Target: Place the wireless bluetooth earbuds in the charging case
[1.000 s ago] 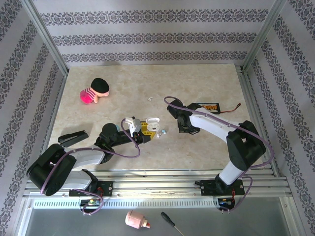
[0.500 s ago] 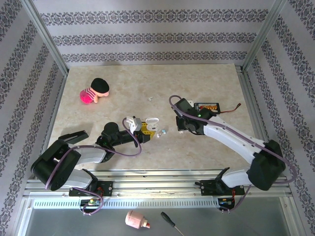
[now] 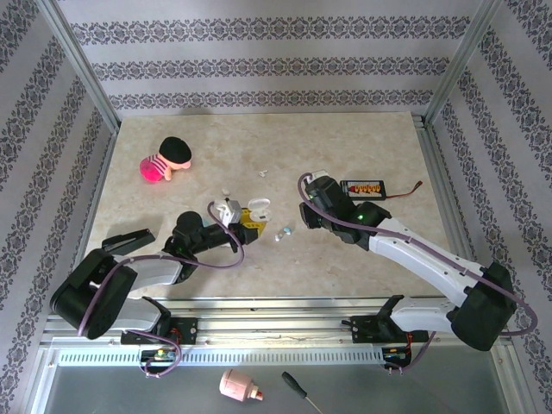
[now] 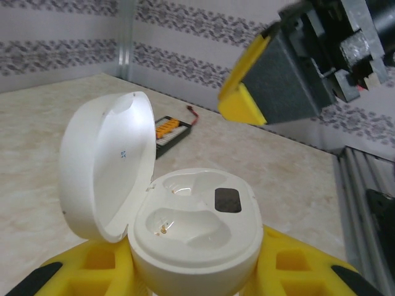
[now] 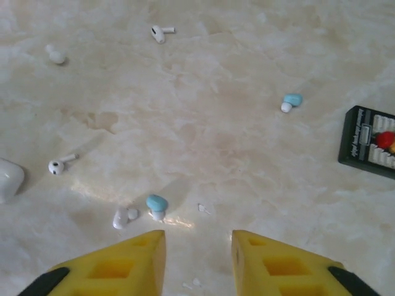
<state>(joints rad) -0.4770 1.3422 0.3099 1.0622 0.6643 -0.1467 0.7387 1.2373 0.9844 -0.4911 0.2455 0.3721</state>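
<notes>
Your left gripper (image 4: 194,250) is clenched on the white pebble-shaped plastic charging case (image 4: 197,237), its yellow fingers (image 4: 86,266) pressing the body from both sides. The case's lid (image 4: 105,179) stands hinged open to the left, and you can see that both moulded wells inside are empty. Your right gripper (image 5: 197,237) hangs well above the beige marble-patterned table (image 5: 247,160), jaws released with nothing between them. Just ahead of its yellow fingertips lie a tiny pale blue earbud (image 5: 156,203) and a small white earbud (image 5: 122,217), close together. Further off you have a white stemmed earbud (image 5: 60,164) to the left, a far white stemmed earbud (image 5: 162,31) and a far white bud (image 5: 55,55) beyond, and a second pale blue earbud (image 5: 291,100) to the right, near the flat black device with orange markings (image 5: 369,145). In the overhead view the two grippers sit near each other at mid-table, the close pair of buds roughly between them.
</notes>
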